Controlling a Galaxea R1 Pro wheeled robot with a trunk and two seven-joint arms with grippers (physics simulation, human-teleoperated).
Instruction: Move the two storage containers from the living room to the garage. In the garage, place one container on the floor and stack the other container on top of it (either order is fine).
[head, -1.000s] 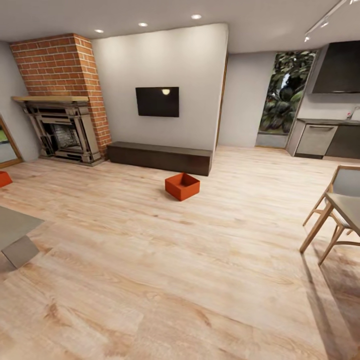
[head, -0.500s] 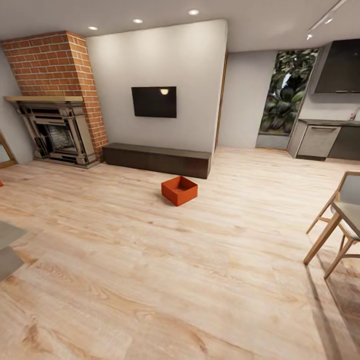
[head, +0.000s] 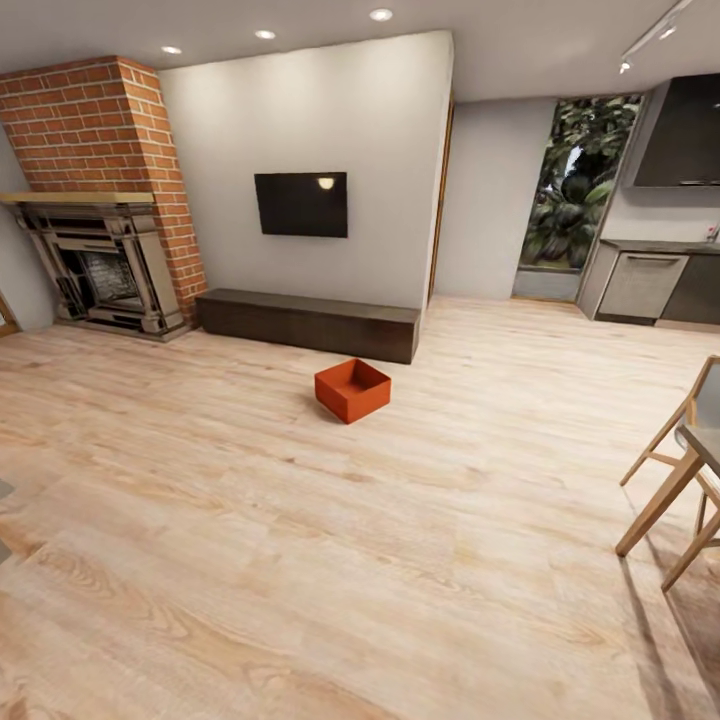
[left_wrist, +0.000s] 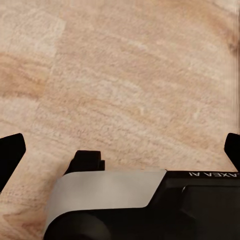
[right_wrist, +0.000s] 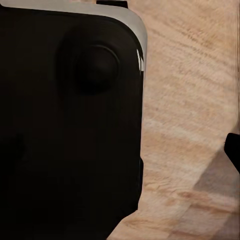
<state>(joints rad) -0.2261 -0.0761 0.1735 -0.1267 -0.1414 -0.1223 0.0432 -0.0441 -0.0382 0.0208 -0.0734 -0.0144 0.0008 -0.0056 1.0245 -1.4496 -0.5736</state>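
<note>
Red brick fireplace (head: 95, 190) at left; flat black TV (head: 301, 204) above a long dark-brown cabinet (head: 308, 322). One orange-red open-topped storage container (head: 352, 389) sits on light wood planks just before it. Wooden chair (head: 680, 480) at right. Left gripper (left_wrist: 120, 150) fingertips wide apart; right gripper's state indeterminate.

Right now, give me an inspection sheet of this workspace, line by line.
Surface: light wood plank floor.
Job's things: one storage container sits open-topped on the planks, in front of the low cabinet.
Clutter: wooden chair at right.
End effectors: left end effector open, fingertips wide apart above the planks; right cannot tell.
Cables: nothing seen.
Surroundings: brick fireplace, wall TV, kitchen counter.
</note>
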